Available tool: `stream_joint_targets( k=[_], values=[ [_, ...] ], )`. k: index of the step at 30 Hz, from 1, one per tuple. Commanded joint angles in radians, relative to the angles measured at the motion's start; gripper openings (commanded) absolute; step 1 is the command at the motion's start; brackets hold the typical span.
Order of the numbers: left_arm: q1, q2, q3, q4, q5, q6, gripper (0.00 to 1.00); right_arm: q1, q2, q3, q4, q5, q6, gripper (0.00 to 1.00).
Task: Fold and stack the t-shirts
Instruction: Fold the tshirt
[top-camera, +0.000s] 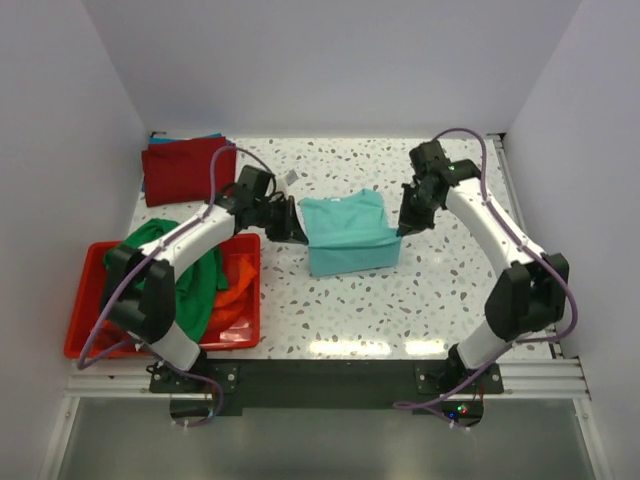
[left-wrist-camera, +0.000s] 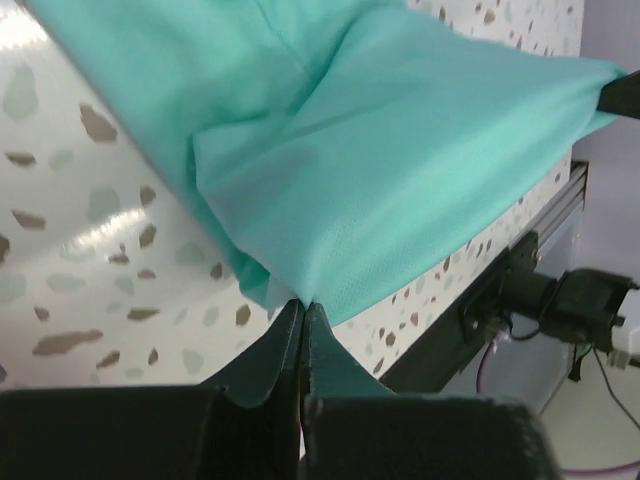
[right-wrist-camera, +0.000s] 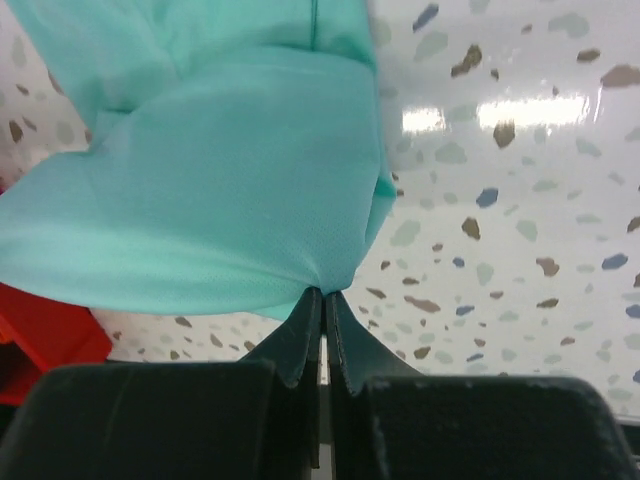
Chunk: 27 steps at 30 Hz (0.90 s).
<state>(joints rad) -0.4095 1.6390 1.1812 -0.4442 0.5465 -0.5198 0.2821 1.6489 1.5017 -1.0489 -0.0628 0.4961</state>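
A teal t-shirt (top-camera: 348, 234) lies partly folded in the middle of the table. My left gripper (top-camera: 297, 231) is shut on its left edge, the cloth (left-wrist-camera: 400, 160) pinched at the fingertips and pulled taut. On the opposite side my right gripper (top-camera: 403, 230) is shut on the right edge, with the fabric (right-wrist-camera: 220, 190) stretched away from its tips. A dark red t-shirt (top-camera: 185, 170) lies folded at the back left on top of a blue one (top-camera: 185, 137). A green t-shirt (top-camera: 195, 272) and an orange one (top-camera: 237, 290) are heaped in the bin.
The red plastic bin (top-camera: 85, 300) sits at the front left beside the left arm. White walls close in the back and both sides. The metal rail (top-camera: 330, 375) runs along the near edge.
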Motion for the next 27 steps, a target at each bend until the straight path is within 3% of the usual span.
stream_joint_targets(
  k=[1,10,18,27],
  values=[
    [-0.034,-0.105,-0.110,-0.079,0.003,0.044,0.00,0.029,-0.109,-0.104,-0.074,-0.017,-0.005,0.00],
    [-0.196,-0.318,-0.317,-0.139,-0.036,-0.060,0.00,0.134,-0.392,-0.377,-0.175,0.006,0.107,0.00],
    [-0.247,-0.507,-0.509,-0.214,-0.011,-0.132,0.00,0.178,-0.590,-0.615,-0.227,-0.023,0.191,0.00],
    [-0.367,-0.659,-0.473,-0.264,-0.036,-0.278,0.00,0.224,-0.759,-0.641,-0.333,-0.035,0.266,0.00]
  ],
)
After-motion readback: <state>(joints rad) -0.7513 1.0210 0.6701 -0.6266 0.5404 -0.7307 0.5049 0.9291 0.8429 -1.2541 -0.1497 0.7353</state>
